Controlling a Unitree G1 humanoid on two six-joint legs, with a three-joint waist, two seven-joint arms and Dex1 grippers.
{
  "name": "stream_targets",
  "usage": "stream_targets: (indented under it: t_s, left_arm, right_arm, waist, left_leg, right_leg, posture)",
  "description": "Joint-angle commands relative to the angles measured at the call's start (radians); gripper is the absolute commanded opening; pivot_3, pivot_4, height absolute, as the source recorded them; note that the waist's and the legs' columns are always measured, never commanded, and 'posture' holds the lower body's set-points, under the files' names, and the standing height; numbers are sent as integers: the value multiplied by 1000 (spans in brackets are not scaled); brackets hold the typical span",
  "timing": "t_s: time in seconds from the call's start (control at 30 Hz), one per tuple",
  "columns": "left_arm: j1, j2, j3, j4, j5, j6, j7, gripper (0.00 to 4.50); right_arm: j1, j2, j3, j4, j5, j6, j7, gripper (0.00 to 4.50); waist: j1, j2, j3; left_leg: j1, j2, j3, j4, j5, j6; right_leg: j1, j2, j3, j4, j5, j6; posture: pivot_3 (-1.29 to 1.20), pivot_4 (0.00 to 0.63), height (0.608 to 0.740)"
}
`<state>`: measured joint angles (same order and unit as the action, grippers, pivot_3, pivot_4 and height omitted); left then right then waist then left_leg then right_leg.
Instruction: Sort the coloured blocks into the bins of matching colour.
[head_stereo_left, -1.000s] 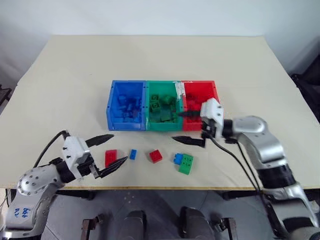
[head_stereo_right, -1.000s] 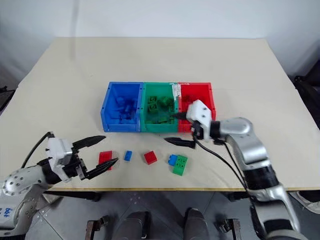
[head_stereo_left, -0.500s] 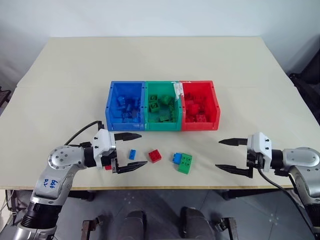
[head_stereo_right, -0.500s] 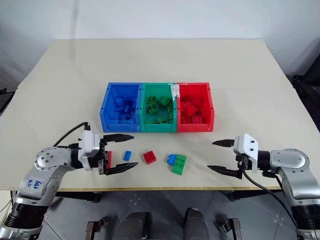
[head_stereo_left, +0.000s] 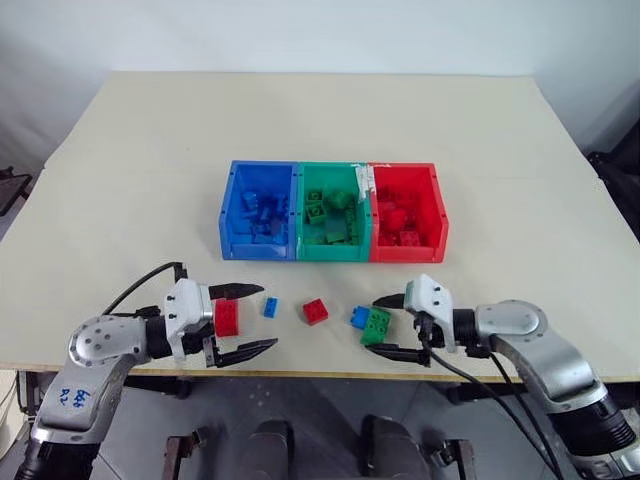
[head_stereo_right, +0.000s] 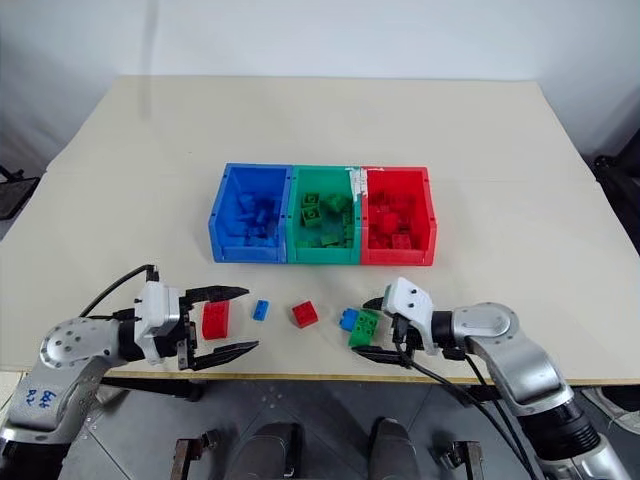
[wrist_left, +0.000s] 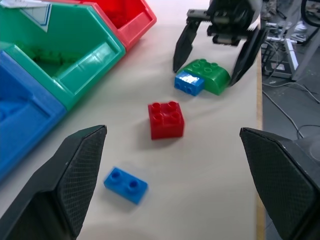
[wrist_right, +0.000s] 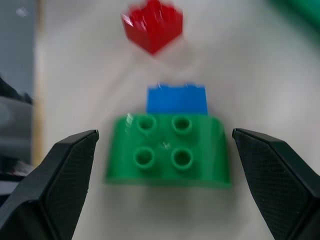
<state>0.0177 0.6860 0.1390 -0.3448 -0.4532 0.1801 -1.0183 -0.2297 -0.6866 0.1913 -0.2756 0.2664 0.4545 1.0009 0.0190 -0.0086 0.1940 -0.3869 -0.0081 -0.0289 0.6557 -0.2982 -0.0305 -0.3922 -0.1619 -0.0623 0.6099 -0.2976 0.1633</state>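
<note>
Left eye view is showing five loose blocks lying on the table in front of the bins: a red block at the left, a small blue block just beside it, a red square block in the middle, and a green block with a second blue block touching its left end. The bins are sitting in a joined row, blue, green and red from left to right, and each is holding a heap of blocks of its own colour.

The right gripper is hanging low over the table with its two black fingers spread wide, one on each side of the green block, and neither finger is touching it. In the right wrist view the green block is lying squarely between the fingers, studs up, with the blue block against its far side.

The left gripper is reaching in from the left, its fingers also standing wide apart around the left red block, gripping nothing. In the left wrist view the small blue block and the red square block are lying ahead of its fingers.
</note>
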Motion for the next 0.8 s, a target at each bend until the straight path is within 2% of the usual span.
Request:
stream_targets:
  t_s: [0.03, 0.23, 0.27, 0.37, 0.57, 0.67, 0.8]
  left_arm:
    - [9, 12, 25, -47, -23, 7, 11, 4500]
    - [-10, 18, 32, -39, -25, 10, 8, 4500]
    - [-14, 18, 32, -36, -26, 8, 6, 4500]
    - [-23, 19, 28, -26, -27, 3, -2, 4500]
    - [-50, 6, 17, -2, -21, -7, -4, 4500]
    - [-55, -8, 29, 2, -28, -10, 12, 4500]
    - [-39, -16, 76, 0, -48, -8, 36, 4500]
  right_arm:
    - [20, 4, 22, -18, -30, -9, -26, 4478]
    - [55, 3, 10, 5, -32, -56, -33, 4478]
    - [61, -3, 6, 12, -33, -69, -27, 4108]
    - [71, -15, -14, 28, -20, -97, -11, 3412]
    - [54, -25, -73, 53, 34, -132, 35, 3402]
    - [28, -35, -141, 53, 120, -135, 98, 3402]
    - [-99, -15, -206, 44, 242, -21, 97, 3402]
  waist:
    - [2, 0, 0]
    - [3, 0, 0]
    - [3, 0, 0]
    - [3, 0, 0]
    - [4, 0, 0]
    - [3, 0, 0]
    - [-5, 0, 0]
  left_leg:
    - [0, 0, 0, 1, 0, 0]
    - [0, 0, 0, 1, 0, 0]
    - [0, 0, 0, 1, 0, 0]
    - [0, 0, 0, 1, 0, 0]
    - [0, 0, 0, 1, 0, 0]
    - [0, 0, 0, 1, 0, 0]
    - [0, 1, 0, 1, 0, 0]
  right_leg:
    - [0, 0, 0, 0, 0, 0]
    - [0, 0, 0, 1, 0, 0]
    - [0, 0, 0, 1, 0, 0]
    - [1, 0, 0, 1, 0, 0]
    - [1, 0, 0, 1, 0, 0]
    - [1, 0, 0, 1, 0, 0]
    - [0, 1, 0, 1, 0, -1]
  posture:
    - [0, 150, 740]
    - [0, 150, 740]
    - [0, 150, 740]
    - [0, 150, 740]
    - [0, 150, 740]
    - [0, 150, 740]
    - [0, 150, 740]
